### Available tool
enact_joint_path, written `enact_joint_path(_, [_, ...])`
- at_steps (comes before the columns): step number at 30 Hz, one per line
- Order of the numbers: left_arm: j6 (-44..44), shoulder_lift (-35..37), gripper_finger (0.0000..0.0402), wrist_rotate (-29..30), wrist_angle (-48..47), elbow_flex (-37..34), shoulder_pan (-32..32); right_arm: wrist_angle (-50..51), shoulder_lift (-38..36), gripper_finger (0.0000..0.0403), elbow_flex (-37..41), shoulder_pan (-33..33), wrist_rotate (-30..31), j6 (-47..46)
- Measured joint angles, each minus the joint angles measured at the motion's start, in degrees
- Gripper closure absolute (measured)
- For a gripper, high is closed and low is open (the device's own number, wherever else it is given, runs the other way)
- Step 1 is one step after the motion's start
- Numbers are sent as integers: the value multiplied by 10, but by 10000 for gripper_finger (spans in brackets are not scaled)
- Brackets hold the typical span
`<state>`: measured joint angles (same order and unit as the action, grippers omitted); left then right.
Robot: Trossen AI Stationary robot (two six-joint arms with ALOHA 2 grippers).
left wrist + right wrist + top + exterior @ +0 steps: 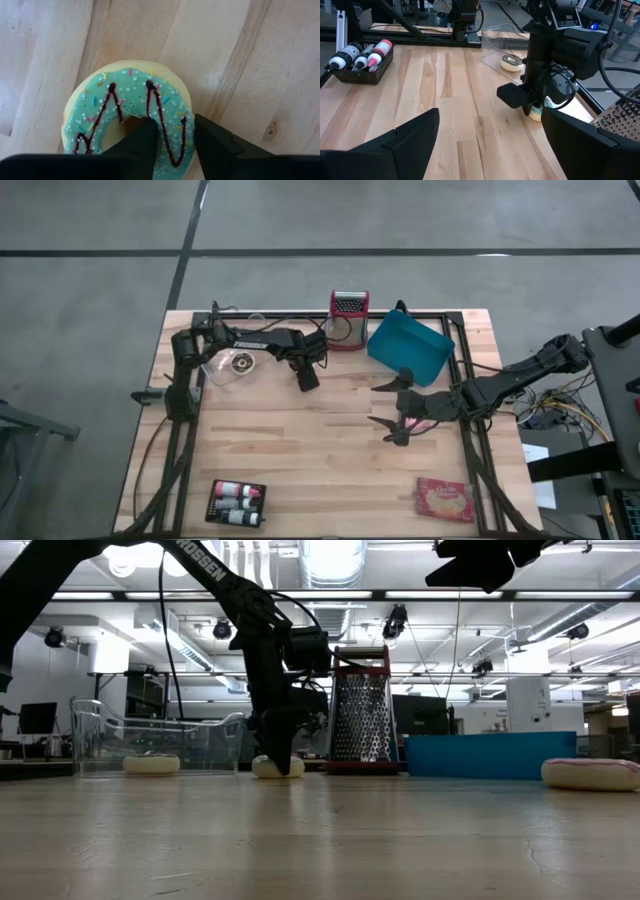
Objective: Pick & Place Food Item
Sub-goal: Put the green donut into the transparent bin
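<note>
A donut with green icing, dark stripes and sprinkles [125, 95] lies flat on the wooden table [300, 450], left of the grater; it also shows in the low view [270, 768]. My left gripper [175, 122] points down onto it and is closing on its ring. My right gripper [388, 408] hangs open above the table's right half, well clear of the donut, with nothing between its fingers [490, 130]. My left gripper comes from above, pointing steeply down. One finger [145, 140] stands inside the donut's hole and the other [215, 142] outside the ring, so the iced ring section [175, 135] is between them. The donut rests flat on the table.
A clear container [232, 362] holding another donut [511, 61] stands at the far left. A metal grater [349, 318] and a teal bin [410, 348] stand at the far edge. A tray of bottles [237, 502] and a red packet [445, 500] lie near the front.
</note>
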<state>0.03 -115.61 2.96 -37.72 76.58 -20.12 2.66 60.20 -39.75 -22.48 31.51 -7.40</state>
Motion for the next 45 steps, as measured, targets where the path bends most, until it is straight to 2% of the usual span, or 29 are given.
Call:
enact_joint_path(7, [4,2,297,-2,0,0,0,0,0,60,0,0,0,0])
enact_joint_path(27, [25,7,300,-2,-5,34,23,0,0,58,0,0,0,0])
enact_joint_path(40, [30,78,300,35,-5,30,42,0,0,61,0,0,0,1])
enact_joint_path(45, [30,125,299,50,-49,30,44,0,0,62,0,0,0,0])
